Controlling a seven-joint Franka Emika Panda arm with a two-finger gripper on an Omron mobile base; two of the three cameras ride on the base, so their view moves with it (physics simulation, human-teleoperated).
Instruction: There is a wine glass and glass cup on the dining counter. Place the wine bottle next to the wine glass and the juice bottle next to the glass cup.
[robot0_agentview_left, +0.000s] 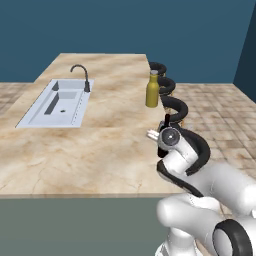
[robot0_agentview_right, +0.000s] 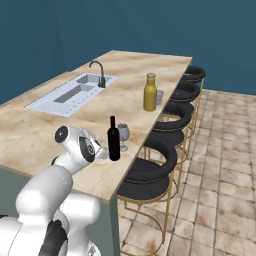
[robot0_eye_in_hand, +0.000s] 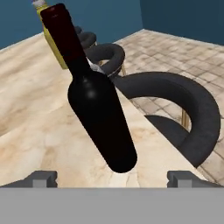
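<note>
The white arm rises from about 5 o'clock in the left base view and folds forward low over the counter edge, its wrist level and pointing toward 1 o'clock. The gripper (robot0_eye_in_hand: 112, 177) stands wide open, one dark fingertip at 7 o'clock and the other at 5 o'clock in the hand view. The fingers (robot0_agentview_right: 102, 152) seem to hold nothing.

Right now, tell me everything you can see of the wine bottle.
The wine bottle is slim, near-black glossy glass with a long narrow neck and a dark reddish top. It stands upright on the dining counter, near the edge that faces the stools, close beside the wine glass. The open claw sits just short of it, fingertips on either side, not touching.
</note>
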